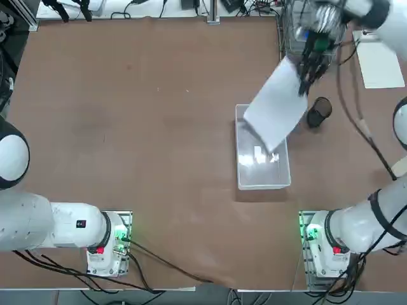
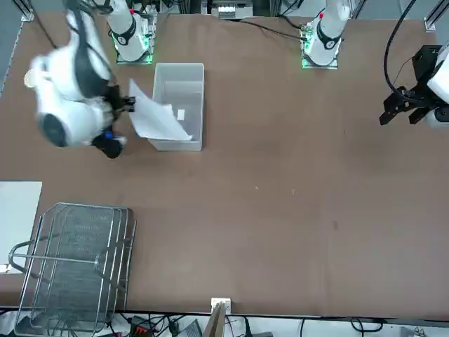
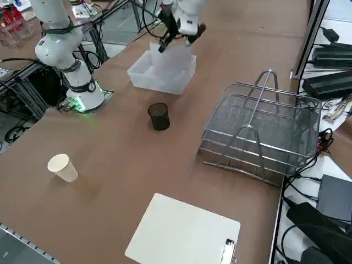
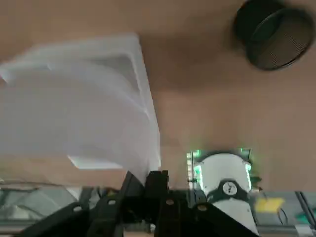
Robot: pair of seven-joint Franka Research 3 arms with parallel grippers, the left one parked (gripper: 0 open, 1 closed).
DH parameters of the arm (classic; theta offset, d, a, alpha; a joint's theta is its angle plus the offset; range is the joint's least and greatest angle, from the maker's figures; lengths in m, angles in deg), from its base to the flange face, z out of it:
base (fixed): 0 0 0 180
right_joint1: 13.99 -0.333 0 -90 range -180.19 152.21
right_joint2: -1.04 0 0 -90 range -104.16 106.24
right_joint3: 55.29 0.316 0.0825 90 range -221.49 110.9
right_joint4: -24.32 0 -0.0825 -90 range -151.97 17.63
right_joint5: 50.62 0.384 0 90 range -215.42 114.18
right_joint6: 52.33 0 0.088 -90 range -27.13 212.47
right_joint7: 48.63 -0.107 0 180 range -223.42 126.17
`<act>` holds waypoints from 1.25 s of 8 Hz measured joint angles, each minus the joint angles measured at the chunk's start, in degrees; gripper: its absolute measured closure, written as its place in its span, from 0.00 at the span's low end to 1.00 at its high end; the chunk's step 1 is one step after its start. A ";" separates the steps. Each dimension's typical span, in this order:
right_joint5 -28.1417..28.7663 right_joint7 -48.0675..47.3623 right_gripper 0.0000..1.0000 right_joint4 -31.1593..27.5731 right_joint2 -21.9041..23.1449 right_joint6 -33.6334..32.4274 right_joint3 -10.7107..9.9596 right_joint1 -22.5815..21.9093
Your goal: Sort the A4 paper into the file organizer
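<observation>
Right tool (image 1: 304,81) clenched on one edge of the paper (image 1: 275,105), lifted clear of the worktop (image 1: 127,127); the sheet hangs tilted over the far end of a clear bin (image 1: 262,178), seen from overhead. Just right of the bin stands a black mesh cup (image 1: 318,112). At the worktop's far right corner sits the wire organizer (image 3: 258,135), well apart from the sheet, with a white clipboard (image 3: 184,231) nearby.

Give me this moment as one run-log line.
right gripper: shut on A4 paper | paper: lifted, above clear bin | file organizer: no paper in it yet
</observation>
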 joint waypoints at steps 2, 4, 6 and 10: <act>0.04 0.67 0.99 10.19 -0.07 0.88 -0.19 7.12; 4.65 1.08 0.99 15.60 -1.43 8.47 -0.31 12.64; 14.23 0.36 0.99 16.95 -3.32 16.54 -0.43 18.32; 31.35 0.06 0.99 17.11 -9.38 22.22 -0.50 26.40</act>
